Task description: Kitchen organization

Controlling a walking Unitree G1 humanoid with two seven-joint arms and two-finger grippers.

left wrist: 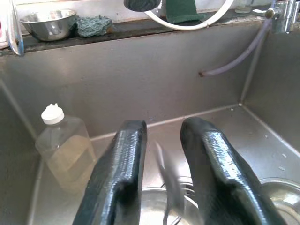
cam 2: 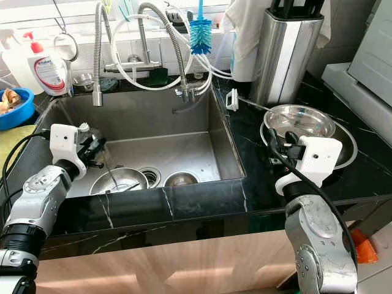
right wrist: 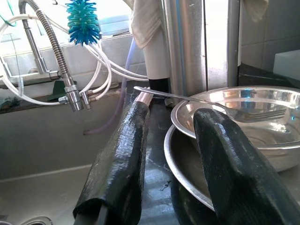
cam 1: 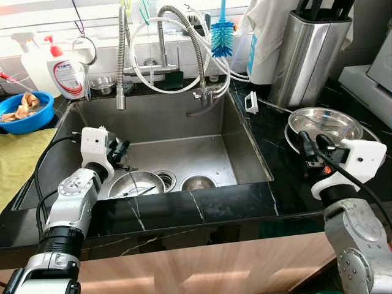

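The soap bottle [cam 1: 61,70] carries a red-and-white label, its print too small to read.

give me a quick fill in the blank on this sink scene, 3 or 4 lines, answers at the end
1. The left gripper hangs over the ______, above a steel bowl on its floor.
2. The brush hanging by the tap has ______ bristles.
3. A ______ lies across the upper of the stacked bowls in front of the right gripper.
4. The soap bottle at the window has a ______ pump.

Missing words: sink; blue; fork; red
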